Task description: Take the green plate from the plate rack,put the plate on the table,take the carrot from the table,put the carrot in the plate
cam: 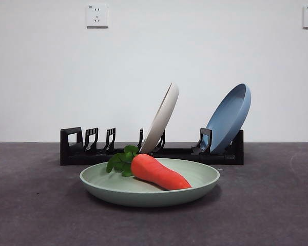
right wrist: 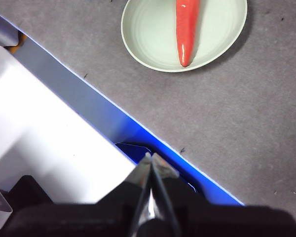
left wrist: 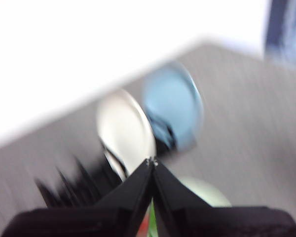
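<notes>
carrot (cam: 159, 172) lies in green plate (cam: 149, 187) on worktop (cam: 267, 205), left claw (left wrist: 152, 161) and right claw (right wrist: 150, 157) both closed empty, only risk a blurred left arm clipping the plate rack (cam: 72, 148)

We see the orange-red toy carrot (right wrist: 186, 29) lying in the pale mint-green round plate (right wrist: 143, 34) on the dark grey surface (right wrist: 246, 128), our right gripper (right wrist: 150, 160) with jaws closed.

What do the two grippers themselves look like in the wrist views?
Both look alike. The left gripper shows two black jaws, each tapering to a pointed tip, rising from a broad black base; this view is blurred. The right gripper has the same black tapered jaws. No cables or markings are visible.
</notes>
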Tool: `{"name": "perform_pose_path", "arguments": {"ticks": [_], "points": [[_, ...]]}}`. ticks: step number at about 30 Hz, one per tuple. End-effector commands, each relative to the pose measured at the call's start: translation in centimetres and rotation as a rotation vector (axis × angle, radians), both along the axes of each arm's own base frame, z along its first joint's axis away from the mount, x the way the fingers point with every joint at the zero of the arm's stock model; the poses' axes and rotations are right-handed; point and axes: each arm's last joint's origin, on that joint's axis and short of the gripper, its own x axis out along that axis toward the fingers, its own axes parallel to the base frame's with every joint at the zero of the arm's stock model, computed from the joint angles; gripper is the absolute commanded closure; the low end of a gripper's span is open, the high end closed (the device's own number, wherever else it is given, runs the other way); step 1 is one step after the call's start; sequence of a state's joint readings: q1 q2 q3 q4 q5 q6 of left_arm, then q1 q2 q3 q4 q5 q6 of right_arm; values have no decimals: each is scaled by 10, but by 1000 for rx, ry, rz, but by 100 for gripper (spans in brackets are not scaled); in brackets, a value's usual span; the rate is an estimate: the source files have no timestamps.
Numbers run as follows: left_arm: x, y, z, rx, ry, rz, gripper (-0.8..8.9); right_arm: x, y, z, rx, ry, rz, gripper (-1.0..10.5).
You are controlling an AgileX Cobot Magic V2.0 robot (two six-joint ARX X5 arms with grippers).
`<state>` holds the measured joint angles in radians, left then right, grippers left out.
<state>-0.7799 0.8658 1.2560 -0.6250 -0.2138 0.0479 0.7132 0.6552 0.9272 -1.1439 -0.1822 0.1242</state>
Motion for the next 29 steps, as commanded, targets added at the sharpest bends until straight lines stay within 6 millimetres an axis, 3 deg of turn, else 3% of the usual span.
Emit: {"name": "perform_pose_path", "arguments": {"ticks": [1,5,10,21,29], "points": [[8,24,2,-70,-155,71,816,0,0,0,6,-3,-4,946],[4,53,-16,-144,-304,184,816,0,0,0,6,-3,-4,946],[-5,76,-63,-153,-389,356,816,0,0,0,6,-3,-4,946],[-11,96,-199,-229,-226,563,816,0,0,0,6,-2,-4,946],[-10,100,-258,-256,-135,615,816,0,0,0,6,-2,-4,946]]}}
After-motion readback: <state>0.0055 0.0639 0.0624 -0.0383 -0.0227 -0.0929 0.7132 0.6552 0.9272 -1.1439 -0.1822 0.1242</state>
